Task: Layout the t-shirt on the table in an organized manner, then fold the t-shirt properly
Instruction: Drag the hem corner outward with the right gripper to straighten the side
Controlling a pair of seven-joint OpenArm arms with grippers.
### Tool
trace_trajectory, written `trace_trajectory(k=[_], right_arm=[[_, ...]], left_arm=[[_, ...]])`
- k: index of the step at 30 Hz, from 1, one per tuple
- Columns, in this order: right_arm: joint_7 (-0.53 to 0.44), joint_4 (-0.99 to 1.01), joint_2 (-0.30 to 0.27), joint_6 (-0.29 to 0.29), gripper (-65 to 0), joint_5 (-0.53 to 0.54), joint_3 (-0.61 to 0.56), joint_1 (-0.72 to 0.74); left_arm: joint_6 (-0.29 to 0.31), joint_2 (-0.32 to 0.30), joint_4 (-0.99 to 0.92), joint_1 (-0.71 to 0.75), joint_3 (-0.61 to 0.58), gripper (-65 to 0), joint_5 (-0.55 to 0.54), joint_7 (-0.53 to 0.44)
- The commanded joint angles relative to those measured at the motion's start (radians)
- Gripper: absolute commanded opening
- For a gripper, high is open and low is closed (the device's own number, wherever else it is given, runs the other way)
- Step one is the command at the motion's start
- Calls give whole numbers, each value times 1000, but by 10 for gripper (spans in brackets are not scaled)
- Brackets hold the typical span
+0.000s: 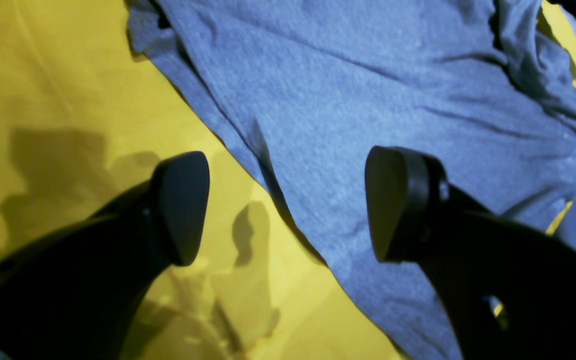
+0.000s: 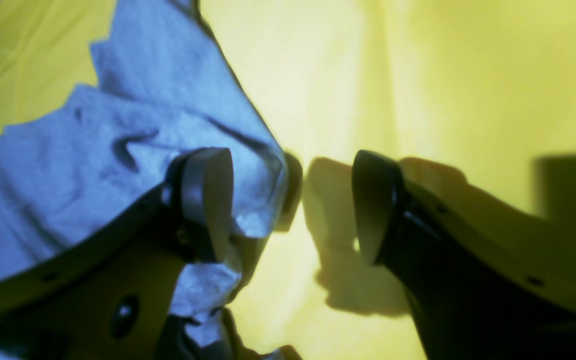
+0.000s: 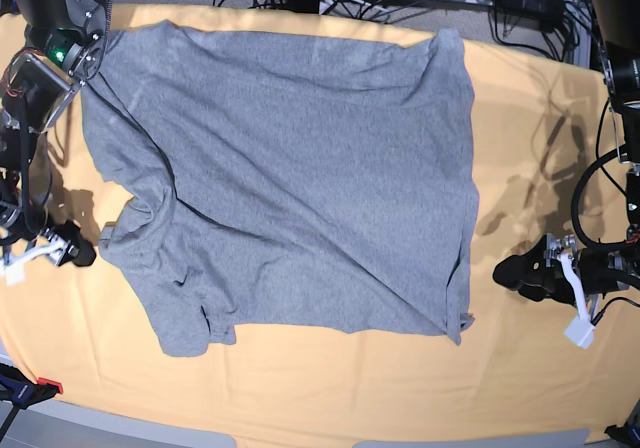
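I've got the t-shirt [image 3: 290, 178] spread on the table [image 3: 330, 388]. Both grippers sit with jaws apart: right gripper [image 2: 288, 205] at its sleeve edge, left gripper [image 1: 288, 205] straddling the hem, bare table outside.

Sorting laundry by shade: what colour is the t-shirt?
Plain heather grey, the t-shirt; clearest in the base view.

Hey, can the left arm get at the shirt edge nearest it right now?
Probably yes. The left gripper hangs open right over the t-shirt edge, one finger above the bare table, one above the cloth, with nothing between.
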State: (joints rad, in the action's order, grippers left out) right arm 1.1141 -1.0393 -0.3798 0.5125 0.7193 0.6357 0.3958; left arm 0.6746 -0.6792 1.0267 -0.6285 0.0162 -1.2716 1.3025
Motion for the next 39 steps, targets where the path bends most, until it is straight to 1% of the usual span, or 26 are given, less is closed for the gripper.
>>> trace_trajectory(k=[1,4,5,8,10,13,14,15,16,18,19,26,29,31,33,34,39], right_arm=[[-20,32,-19,16,-261,41,13,25],[-17,161,-19,82,-261,95,34,25],[-17,190,-19,100,-261,97,33,25],[-12,232,-13,131,-261,97,33,24],[19,233,-8,145,-261,116,32,25],[113,233,-5,182,-266,236,32,26],[135,233,-5,186,-294,258,32,29],[142,232,-6,186,-345,261,32,32],[144,232,-6,186,-419,261,32,34],[144,225,-9,186,-608,260,32,43],[144,217,-13,186,-650,260,32,48],[143,87,-45,186,-650,262,28,113],[136,40,-53,186,-650,261,-14,143],[135,30,-53,186,-650,260,-66,163],[117,30,-53,186,-650,215,-137,185],[92,30,-53,186,-650,167,-178,194],[-89,30,-53,186,-650,-172,-379,241]], left_arm=[[6,-19,14,-31,8,-156,-20,-18],[6,-19,14,-31,8,-156,-20,-18],[6,-19,14,-31,8,-156,-20,-18],[6,-19,14,-31,8,-156,-20,-18],[6,-19,14,-31,8,-156,-20,-18],[6,-19,14,-31,8,-156,-20,-19],[6,-19,13,-31,8,-156,-20,-19],[6,-19,14,-31,8,-156,-21,-19],[6,-19,14,-31,8,-156,-21,-19],[6,-19,14,-31,8,-156,-21,-19],[6,-19,13,-31,8,-156,-21,-19],[6,-19,14,-31,8,-156,-20,-19],[7,-19,13,-31,8,-156,-21,-19],[6,-19,14,-31,8,-156,-21,-19],[6,-19,14,-31,8,-156,-20,-19],[6,-19,14,-31,8,-156,-20,-19],[6,-19,14,-31,8,-156,-20,-19]])
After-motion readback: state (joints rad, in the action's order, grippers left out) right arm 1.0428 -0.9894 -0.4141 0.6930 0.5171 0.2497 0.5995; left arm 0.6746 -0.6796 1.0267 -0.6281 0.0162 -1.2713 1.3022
